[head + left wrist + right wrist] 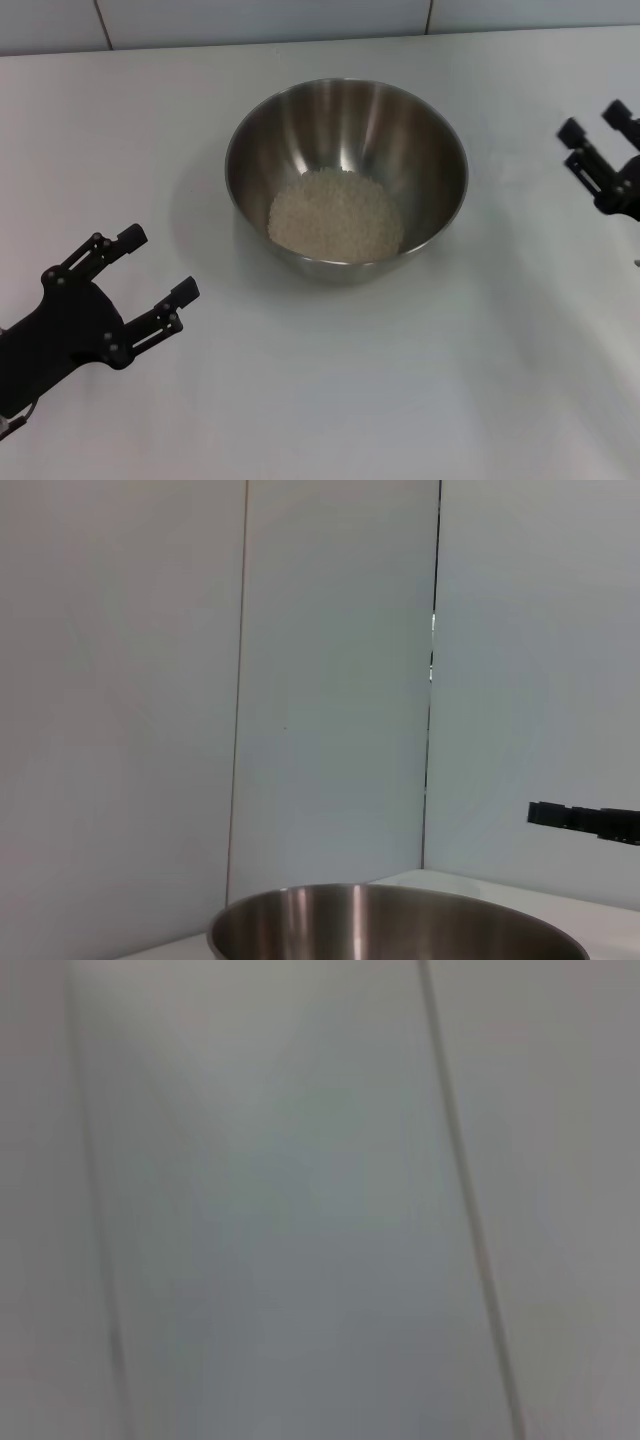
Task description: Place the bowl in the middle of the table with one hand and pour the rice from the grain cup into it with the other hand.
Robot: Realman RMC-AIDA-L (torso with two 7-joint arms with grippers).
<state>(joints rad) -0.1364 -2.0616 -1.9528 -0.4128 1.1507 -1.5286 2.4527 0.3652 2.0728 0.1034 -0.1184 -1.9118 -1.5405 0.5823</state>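
I see the bowl (346, 170) sitting near the middle of the table (330, 400) with the rice (335, 214) heaped in its bottom — the pour looks done to me, and I can't find the grain cup in any view. I judge the bowl stiff, smooth and slippery steel, weighted low by the loose grain; if I had to shift it, I'd pinch the thin rim rather than the curved wall. My left gripper (160, 265) hangs spread wide and empty, well apart from the bowl. My right gripper (592, 140) — also parted, holding nothing — sits off at the far edge.
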